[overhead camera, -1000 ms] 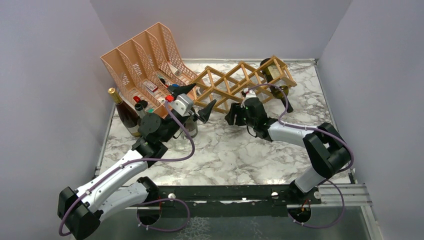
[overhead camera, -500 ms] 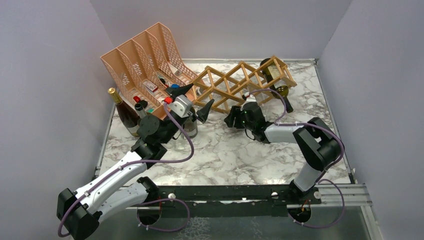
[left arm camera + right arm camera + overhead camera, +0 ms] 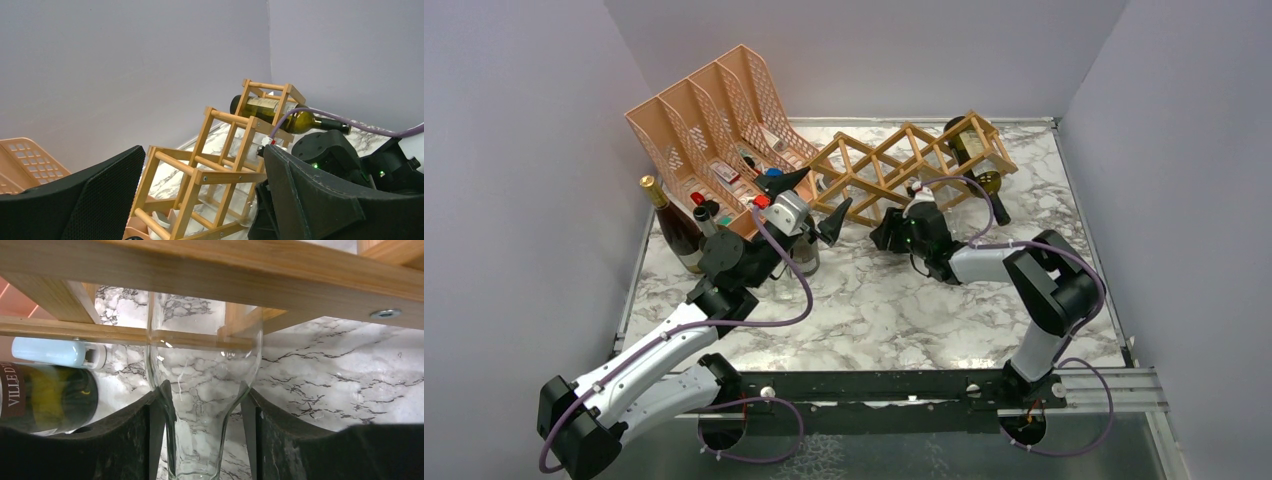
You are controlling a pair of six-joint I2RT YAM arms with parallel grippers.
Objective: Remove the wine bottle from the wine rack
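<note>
The wooden wine rack lies across the back of the table. A green wine bottle rests in its far right cell. A clear glass wine bottle lies in a lower cell, neck toward my right gripper. Its jaws straddle that neck: the left finger is against the glass and a gap shows at the right finger. My left gripper hangs wide open by the rack's left end, holding nothing.
A salmon-pink mesh file organiser stands at the back left, with a gold-capped dark bottle upright beside it. A dark labelled bottle and a pale blue cap lie left of the clear bottle. Walls close in on three sides.
The right gripper's jaws have narrowed around the clear bottle's neck, and the right arm's elbow has swung left. The left arm has barely moved.
</note>
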